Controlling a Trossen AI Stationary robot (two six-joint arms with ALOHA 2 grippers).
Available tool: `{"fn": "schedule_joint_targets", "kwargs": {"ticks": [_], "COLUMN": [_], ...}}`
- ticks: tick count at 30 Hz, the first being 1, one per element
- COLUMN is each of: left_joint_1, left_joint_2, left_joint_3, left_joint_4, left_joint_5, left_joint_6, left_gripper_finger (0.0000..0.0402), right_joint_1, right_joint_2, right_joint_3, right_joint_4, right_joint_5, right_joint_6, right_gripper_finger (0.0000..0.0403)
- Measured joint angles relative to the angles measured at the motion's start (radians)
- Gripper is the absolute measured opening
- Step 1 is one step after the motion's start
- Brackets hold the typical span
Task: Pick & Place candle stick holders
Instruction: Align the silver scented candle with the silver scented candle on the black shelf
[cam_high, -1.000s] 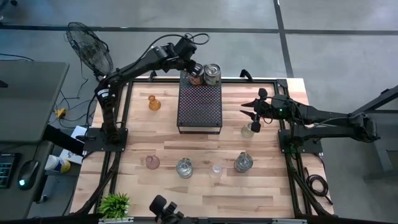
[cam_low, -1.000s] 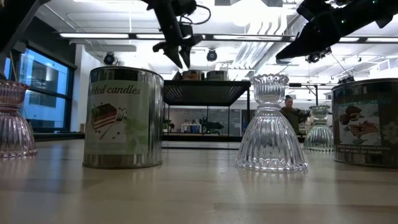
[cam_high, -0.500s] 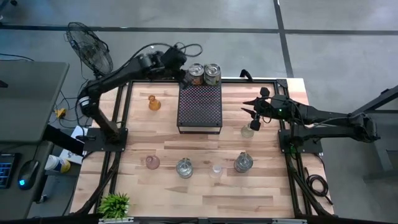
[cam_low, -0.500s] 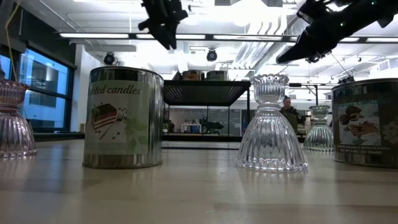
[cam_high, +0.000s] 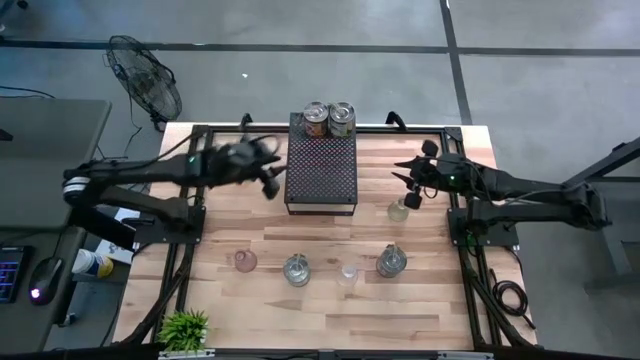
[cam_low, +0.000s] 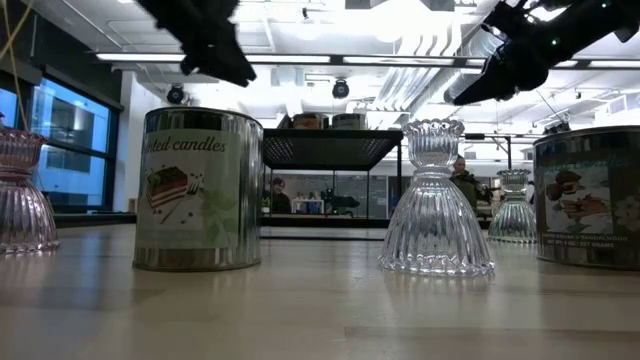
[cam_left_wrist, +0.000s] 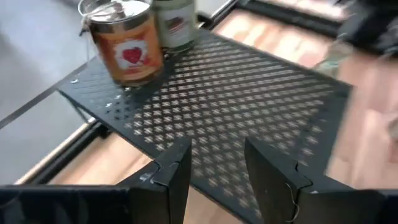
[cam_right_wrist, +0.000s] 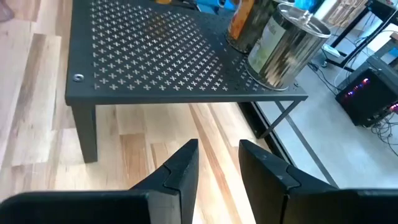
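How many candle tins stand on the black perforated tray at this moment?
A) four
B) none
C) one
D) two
D: the high view shows two tins side by side at the far end of the black perforated tray, whose other surface is bare.

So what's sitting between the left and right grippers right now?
In the high view, the black perforated tray lies between the left gripper and the right gripper, its near end bare; two tins stand at its far end.

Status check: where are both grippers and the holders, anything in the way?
Left gripper open, empty, beside the black tray. Right gripper open, above the clear holder right of tray. Two tins on tray's far end. Path clear.
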Motion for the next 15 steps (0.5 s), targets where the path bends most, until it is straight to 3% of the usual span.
{"fn": "schedule_joint_targets", "kwargs": {"ticks": [7,15], "left_joint_1": [-0.111,-0.189], "left_joint_2": [-0.257,-0.38], "left_joint_3": [-0.271,-0.381], "left_joint_4": [0.205,0.217], "left_joint_5": [0.0,0.015], "left_joint_6": [0.031,0.084], "left_gripper_finger": [0.0145,0.0145], "right_joint_1": [0.0,0.0], "right_joint_2": [-0.089,-0.152], "right_joint_3": [0.0,0.0], "right_joint_4": [-0.03,-0.079], "right_joint_5": [-0.002,-0.002], "right_joint_6": [0.007,0.02], "right_gripper_finger": [0.0108,0.0108]}}
